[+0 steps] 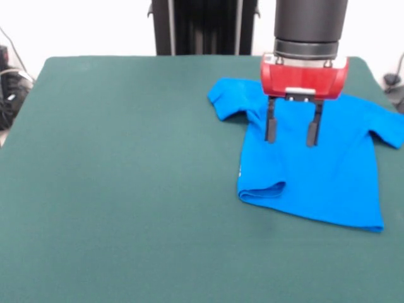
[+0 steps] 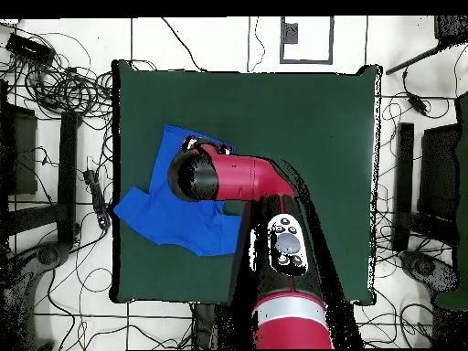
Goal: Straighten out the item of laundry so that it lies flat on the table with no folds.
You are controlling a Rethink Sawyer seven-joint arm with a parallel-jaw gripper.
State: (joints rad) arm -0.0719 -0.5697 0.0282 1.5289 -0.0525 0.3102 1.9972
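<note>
The T-shirt (image 1: 315,164) lies at the right of the front view on the table (image 1: 126,189). The gripper (image 1: 293,136) hangs open above its middle, so the folded hem corner sits down-left of the jaws.

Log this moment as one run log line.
gripper: open, above shirt | T-shirt: plain side up, hem corner folded | table: shirt near edge | flattening: not done
</note>
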